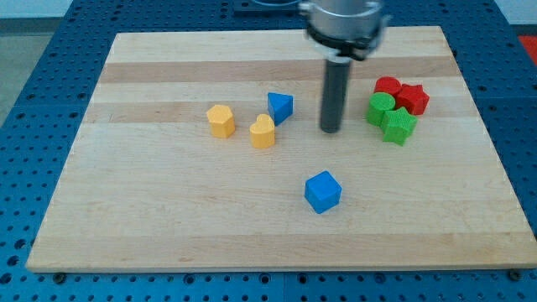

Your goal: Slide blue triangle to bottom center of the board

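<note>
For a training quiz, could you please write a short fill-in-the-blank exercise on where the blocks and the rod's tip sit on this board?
1. My tip stands to the view's ___ of the blue triangle.
2. The blue cube lies nearer the view's ___ than the triangle.
3. The yellow blocks number ___.
4. The red blocks touch the ___ blocks.

Missing words: right; bottom; two; green

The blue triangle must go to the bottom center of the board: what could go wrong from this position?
1. My tip stands to the view's right of the blue triangle, not above it; a push from here would likely send it left, not down.
2. The yellow heart-shaped block sits just below-left of the triangle and may be dragged along.
3. The blue cube lies near the path towards the bottom center and could be bumped.
</note>
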Robot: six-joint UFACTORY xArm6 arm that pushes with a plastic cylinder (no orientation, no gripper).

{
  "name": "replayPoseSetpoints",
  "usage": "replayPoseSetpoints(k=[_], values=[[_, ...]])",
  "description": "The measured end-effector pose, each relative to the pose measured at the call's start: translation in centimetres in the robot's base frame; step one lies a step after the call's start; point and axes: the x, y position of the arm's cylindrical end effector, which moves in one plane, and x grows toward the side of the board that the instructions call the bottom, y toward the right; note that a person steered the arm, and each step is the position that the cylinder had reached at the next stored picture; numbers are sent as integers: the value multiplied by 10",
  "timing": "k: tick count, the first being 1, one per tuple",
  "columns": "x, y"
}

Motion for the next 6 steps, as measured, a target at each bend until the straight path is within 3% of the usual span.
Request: replayPoseSetpoints(k=[1, 2, 6], values=[[60, 40], [113, 31], [100, -54]])
